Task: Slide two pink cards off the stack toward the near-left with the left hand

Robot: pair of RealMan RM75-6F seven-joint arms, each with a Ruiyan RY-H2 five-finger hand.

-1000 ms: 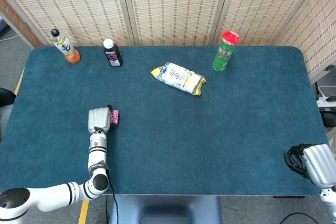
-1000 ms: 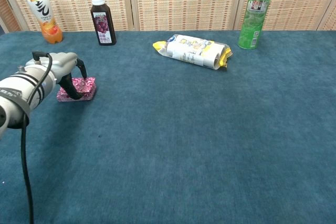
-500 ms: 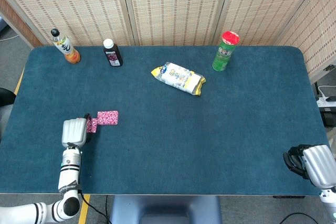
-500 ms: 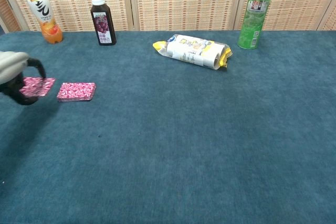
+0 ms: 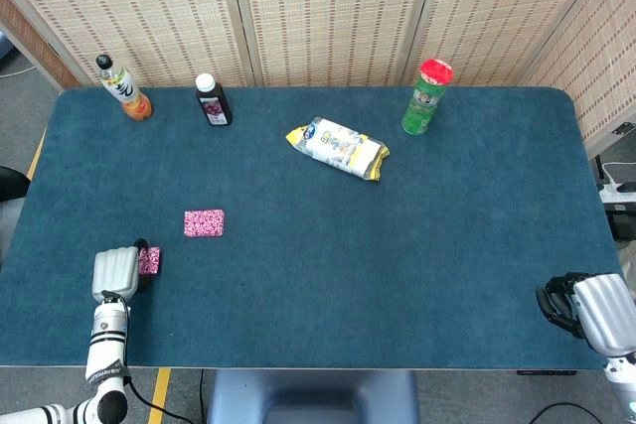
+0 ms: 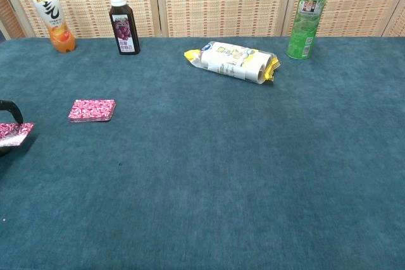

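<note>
Left hand [image 5: 115, 272] pinches small pink patterned cards [image 5: 149, 261] at the near-left of the blue felt table [image 5: 397, 245]; the flat pink card stack [image 5: 204, 223] lies up-right, well apart.

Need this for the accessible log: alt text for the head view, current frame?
The robot's left hand holds pink cards at the near-left of a blue table, apart from the pink card stack farther in. Along the far side stand an orange bottle, a dark bottle, a snack packet and a green can; the right hand rests at the near-right edge.
</note>
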